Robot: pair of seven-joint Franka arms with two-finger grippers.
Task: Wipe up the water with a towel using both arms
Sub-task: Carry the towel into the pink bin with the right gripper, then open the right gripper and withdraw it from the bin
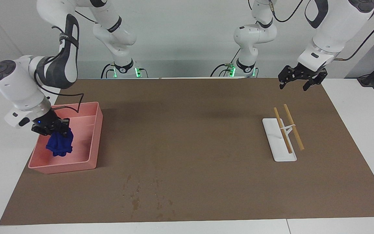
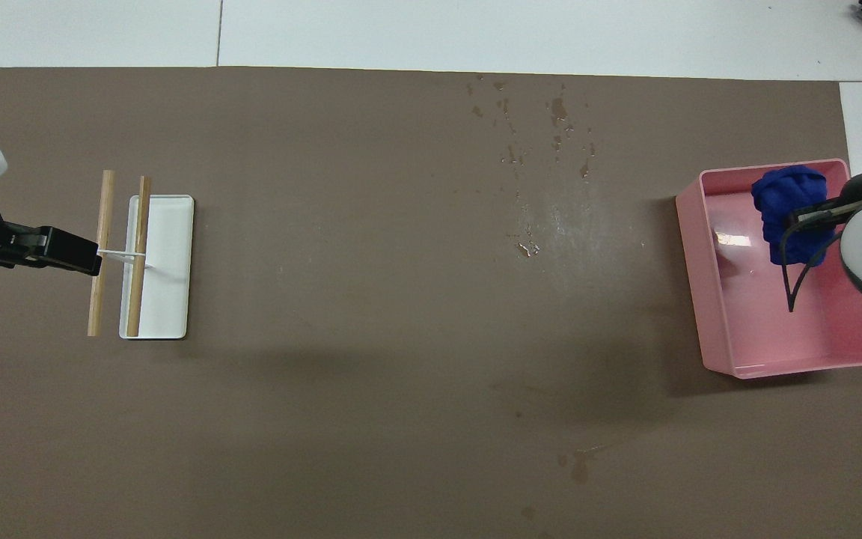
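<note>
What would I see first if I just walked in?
Probably the bright blue towel, bunched up in the right gripper over the pink bin. Then the left gripper, waiting open high above the white tray with two sticks.
</note>
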